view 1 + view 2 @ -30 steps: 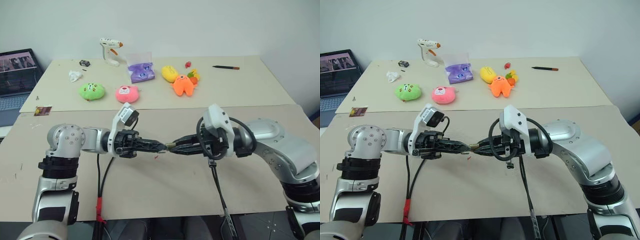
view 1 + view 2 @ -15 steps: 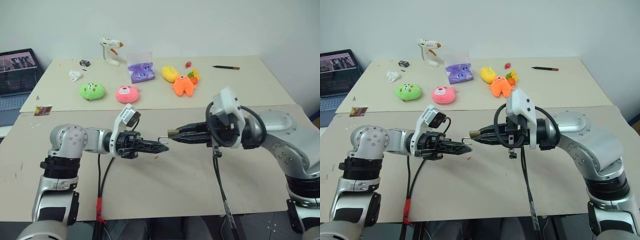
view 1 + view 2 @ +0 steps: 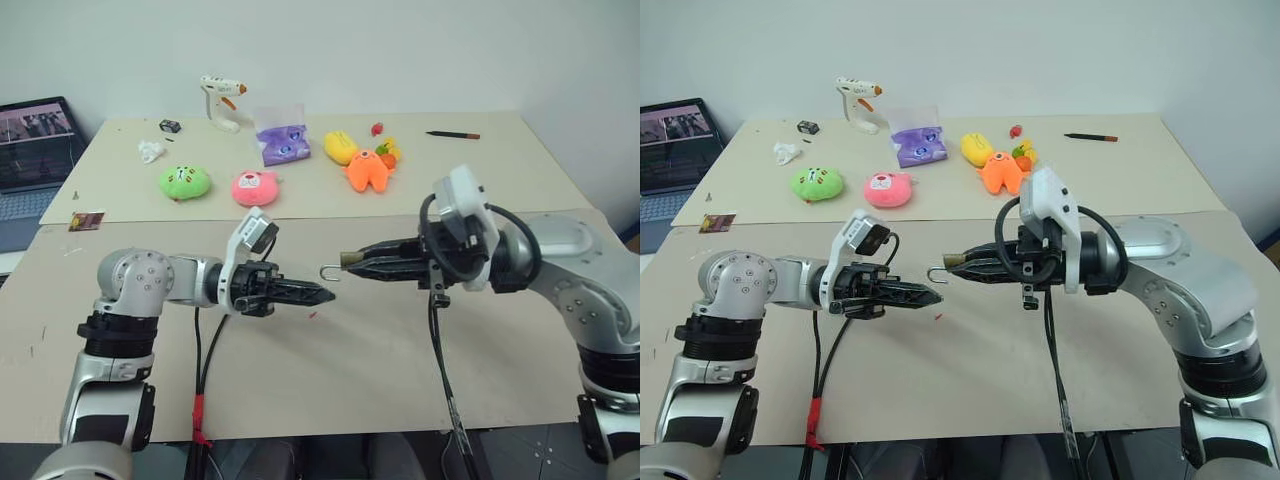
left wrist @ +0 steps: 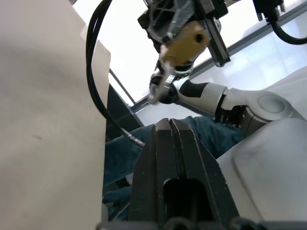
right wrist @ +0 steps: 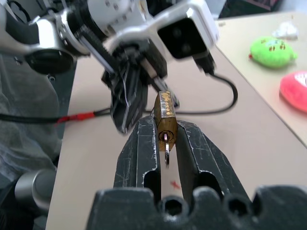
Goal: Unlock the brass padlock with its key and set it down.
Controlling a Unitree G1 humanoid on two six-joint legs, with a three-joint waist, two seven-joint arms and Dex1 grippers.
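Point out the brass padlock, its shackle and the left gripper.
brass padlock [image 5: 166, 120]: right wrist view, on the brass body between the right gripper's fingers.
shackle [image 3: 328, 273]: left eye view, on the silvery hook's curve.
left gripper [image 3: 330, 295]: left eye view, at its shut fingertips.

Lab, paper-covered tables, laptop

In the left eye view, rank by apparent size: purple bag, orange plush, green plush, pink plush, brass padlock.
1. purple bag, largest.
2. orange plush.
3. green plush and pink plush: look alike, no ranking.
4. brass padlock, smallest, though it is held nearer the camera in the right gripper.
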